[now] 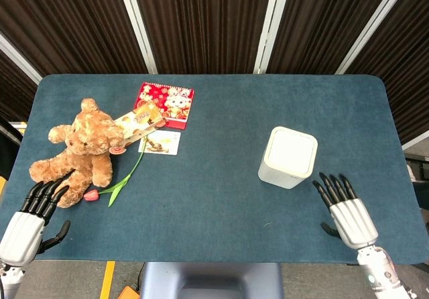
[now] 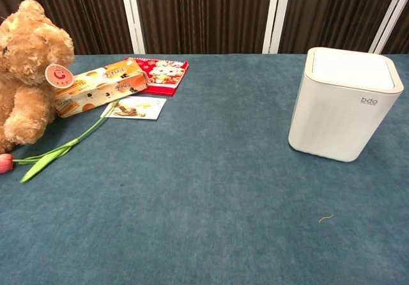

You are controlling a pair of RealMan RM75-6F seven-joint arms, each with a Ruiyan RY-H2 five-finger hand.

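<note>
I see both views evenly and brightly lit from overhead, with no glare. Shadows stay soft and short beneath the white bin point(image 1: 288, 157) and the teddy bear point(image 1: 79, 150). Focus is sharp throughout; the head view bows slightly at its edges.
</note>
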